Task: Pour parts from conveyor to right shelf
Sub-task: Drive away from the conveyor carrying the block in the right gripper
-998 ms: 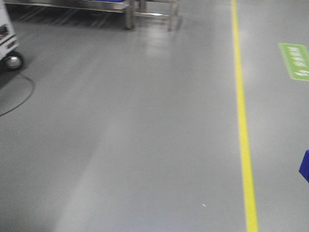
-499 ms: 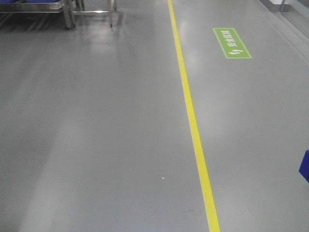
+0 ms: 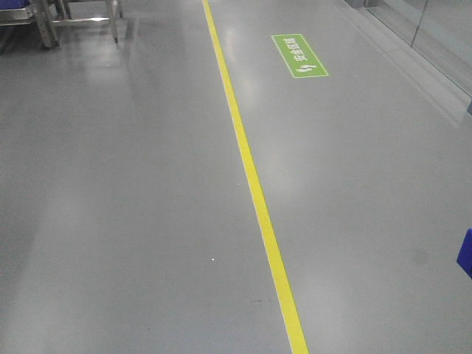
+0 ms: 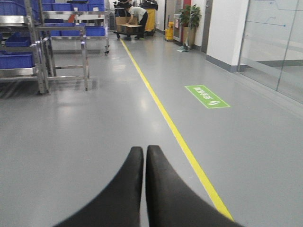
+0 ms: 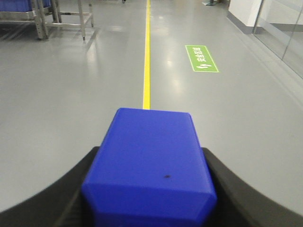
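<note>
Exterior front-facing view is showing a grey glossy floor (image 3: 133, 221) filling nearly everything, with a yellow line (image 3: 254, 192) running across it from top to bottom. Metal racks (image 4: 84, 56) carrying large blue bins (image 4: 16, 60) are standing well to the left of that line, and a green floor sign (image 3: 299, 55) is lying to its right. In the right wrist view, the part (image 5: 149, 156) is sitting just over the near end of the yellow line: a plain, bright blue, box-shaped block with bevelled corners, a smooth matte top and one tiny dark speck; no knob is showing from this angle. The right gripper (image 5: 150, 153) is clamping it, with black fingers (image 5: 234, 189) pressing against both of its sides. The left gripper (image 4: 145, 151) is hanging above the floor just left of the yellow line, its two black fingers pressing together with nothing between them. Compared with a second ago, the yellow line is sitting much farther left in the front view, the green sign is now lying near the top centre rather than at the right edge, and the blue corner (image 3: 465, 254) far right of the line is keeping its place.
</note>
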### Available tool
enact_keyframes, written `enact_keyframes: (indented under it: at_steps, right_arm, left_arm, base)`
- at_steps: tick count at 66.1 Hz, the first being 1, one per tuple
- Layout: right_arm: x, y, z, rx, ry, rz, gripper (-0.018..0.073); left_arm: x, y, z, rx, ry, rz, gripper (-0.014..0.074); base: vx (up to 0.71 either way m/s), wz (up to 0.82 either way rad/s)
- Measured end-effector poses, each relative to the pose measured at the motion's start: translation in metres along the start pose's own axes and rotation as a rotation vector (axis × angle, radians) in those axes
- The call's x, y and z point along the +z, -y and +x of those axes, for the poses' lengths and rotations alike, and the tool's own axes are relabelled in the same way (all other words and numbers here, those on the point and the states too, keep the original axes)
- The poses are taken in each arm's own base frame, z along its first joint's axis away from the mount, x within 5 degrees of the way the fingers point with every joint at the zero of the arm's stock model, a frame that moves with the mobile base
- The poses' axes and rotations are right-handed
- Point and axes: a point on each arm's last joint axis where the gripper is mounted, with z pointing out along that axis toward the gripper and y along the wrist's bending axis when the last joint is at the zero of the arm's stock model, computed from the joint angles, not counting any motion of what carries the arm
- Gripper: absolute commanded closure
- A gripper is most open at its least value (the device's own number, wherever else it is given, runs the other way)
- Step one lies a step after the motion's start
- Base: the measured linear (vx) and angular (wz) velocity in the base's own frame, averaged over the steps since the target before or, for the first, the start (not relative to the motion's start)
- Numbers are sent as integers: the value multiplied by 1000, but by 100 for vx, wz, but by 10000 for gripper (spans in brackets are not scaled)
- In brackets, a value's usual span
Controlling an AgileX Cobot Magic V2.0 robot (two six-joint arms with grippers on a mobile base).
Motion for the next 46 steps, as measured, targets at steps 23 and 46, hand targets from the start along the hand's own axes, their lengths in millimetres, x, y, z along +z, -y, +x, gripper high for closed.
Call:
enact_keyframes:
  at_steps: [23,46]
  right_arm:
    - [0,0,0,0,0,0,564]
    - [0,0,0,0,0,0,564]
  left_arm:
    - [0,0,0,0,0,0,602]
    - [0,0,0,0,0,0,602]
  base:
    - [0,-4]
    - [5,-7]
